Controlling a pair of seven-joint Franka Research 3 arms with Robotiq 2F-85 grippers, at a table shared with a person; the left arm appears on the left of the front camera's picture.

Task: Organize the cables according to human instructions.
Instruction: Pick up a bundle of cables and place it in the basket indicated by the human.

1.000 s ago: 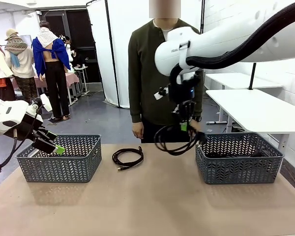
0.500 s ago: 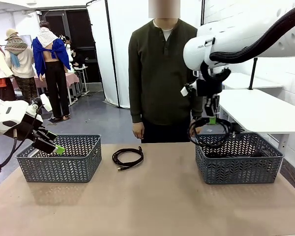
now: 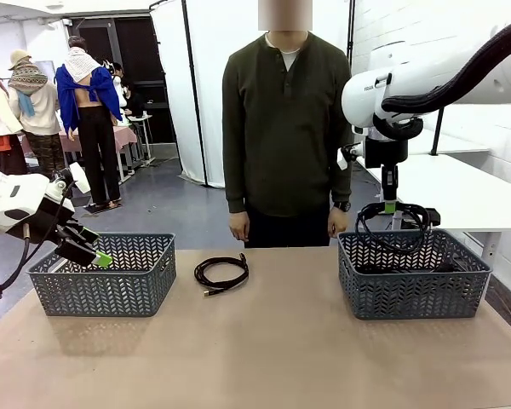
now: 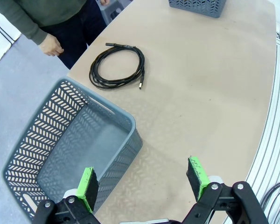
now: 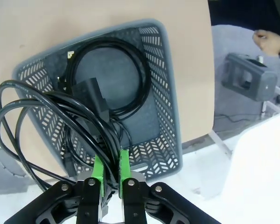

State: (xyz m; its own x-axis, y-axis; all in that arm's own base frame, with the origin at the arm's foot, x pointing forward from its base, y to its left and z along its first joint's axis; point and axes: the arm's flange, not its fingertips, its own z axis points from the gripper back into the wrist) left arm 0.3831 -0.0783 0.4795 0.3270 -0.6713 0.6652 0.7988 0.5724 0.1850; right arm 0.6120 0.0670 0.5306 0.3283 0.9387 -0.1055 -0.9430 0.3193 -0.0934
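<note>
- The right arm (image 3: 426,77) is held out over the right basket (image 3: 417,290), with the right gripper (image 3: 390,207) pointed straight down and clamped on a coiled cable (image 5: 84,123).
- That coil is hung just below the fingers, at the basket's rim; a second cable (image 5: 143,74) is laid flat in the basket beneath the gripper.
- The left gripper (image 3: 95,245) is tilted downward, jaws spread wide, just above the left basket (image 3: 102,290).
- A loose cable (image 4: 95,77) is seen on the table (image 3: 264,358), well ahead of the left gripper.
- Dark lettering on the right arm's casing is too small to be read.
</note>
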